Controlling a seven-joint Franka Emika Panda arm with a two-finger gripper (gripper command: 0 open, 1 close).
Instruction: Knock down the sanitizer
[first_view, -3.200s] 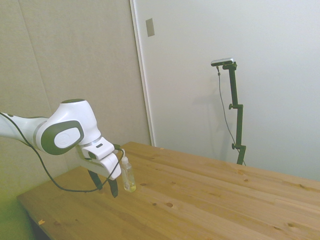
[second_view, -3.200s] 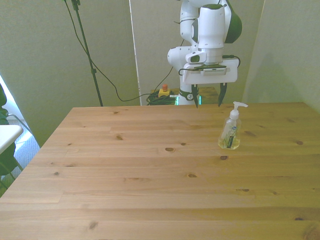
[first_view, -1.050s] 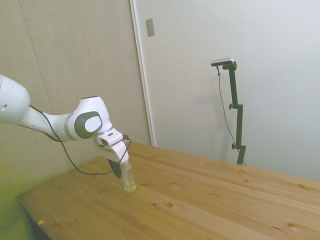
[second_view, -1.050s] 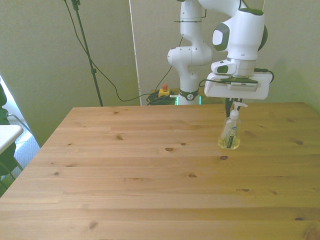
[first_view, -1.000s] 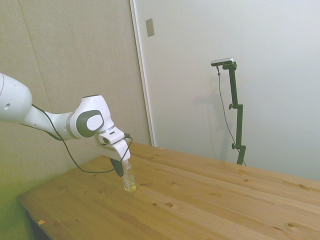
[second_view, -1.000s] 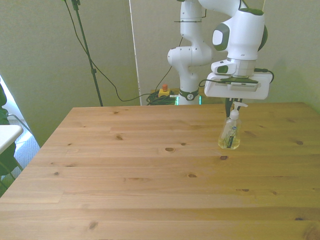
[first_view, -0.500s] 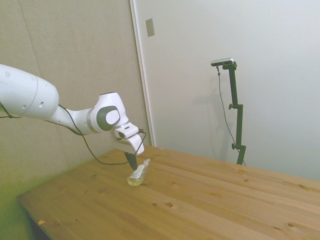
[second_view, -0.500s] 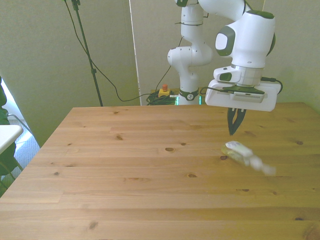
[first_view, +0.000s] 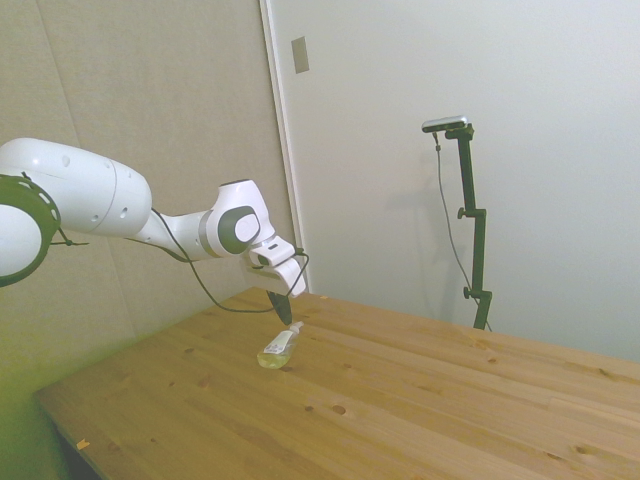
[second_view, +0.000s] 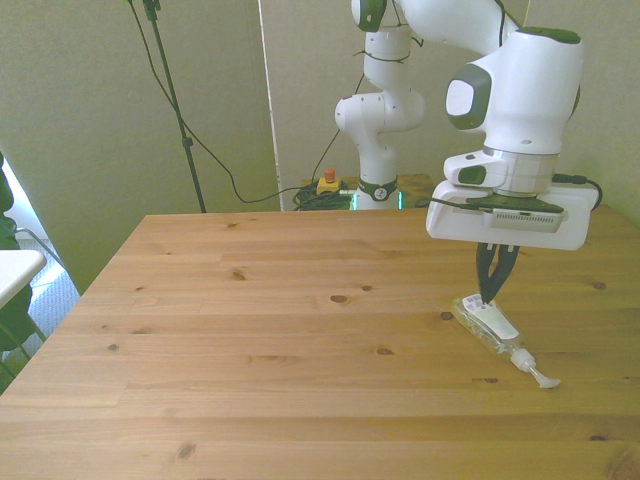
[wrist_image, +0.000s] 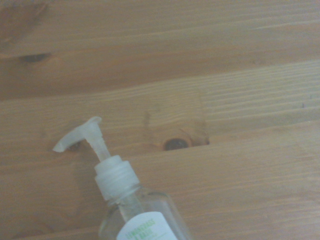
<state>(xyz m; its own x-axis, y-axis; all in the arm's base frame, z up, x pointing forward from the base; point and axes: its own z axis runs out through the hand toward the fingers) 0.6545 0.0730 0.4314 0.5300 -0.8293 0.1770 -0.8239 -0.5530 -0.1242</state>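
Sanitizer lies flat on its side on the wooden bench, near the front view's right edge. Long axis diagonal, white pump nozzle toward the camera and the front view's right, base toward the robot. Gripper hangs just above the bottle body, its 2 fingers pressed together, holding nothing.

Your side camera stands off one flank of the pale wooden plank surface, well back. Your front camera faces the robot across it. Both share the toppled clear plastic sanitizer bottle, which your wrist camera frames closely from above.
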